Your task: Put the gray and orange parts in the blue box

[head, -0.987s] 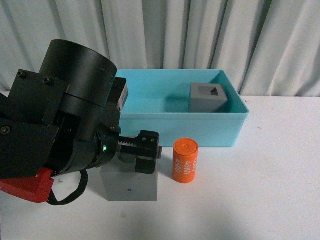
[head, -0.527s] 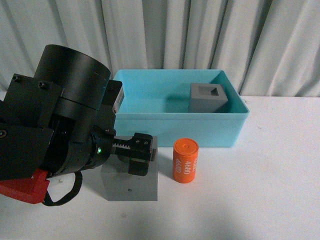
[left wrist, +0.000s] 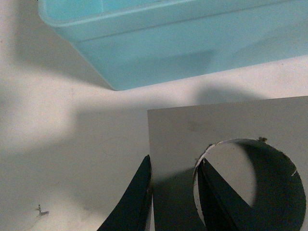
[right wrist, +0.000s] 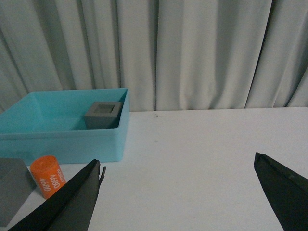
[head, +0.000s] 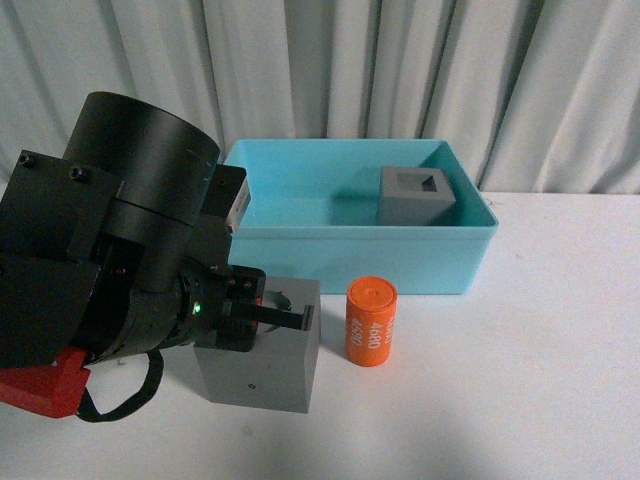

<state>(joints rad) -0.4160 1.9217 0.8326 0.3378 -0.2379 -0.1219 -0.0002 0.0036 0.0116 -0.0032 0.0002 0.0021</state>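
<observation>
The round-recess gray cube (head: 262,355) is being clamped by the left gripper (left wrist: 174,168). One finger is being set inside the recess and the other outside, so only one wall is being pinched. The cube is being kept near the front edge of the tabletop (head: 540,380), before the left front corner of the blue box (head: 360,262). It is not yet being lifted clear. The right gripper (right wrist: 178,160) is being held wide apart and empty.

Risks are being noted:
- Being gripped off-centre, the cube could swing or slip.
- If raised too little, it could be struck against the box's front wall.
- The orange cylinder (head: 371,322), just beside it, could be toppled.
- The square-recess gray cube (head: 417,195), already boxed at the far right corner, could be landed upon.

White digits resembling "4680" are being read on the cylinder. No brand is being found.
</observation>
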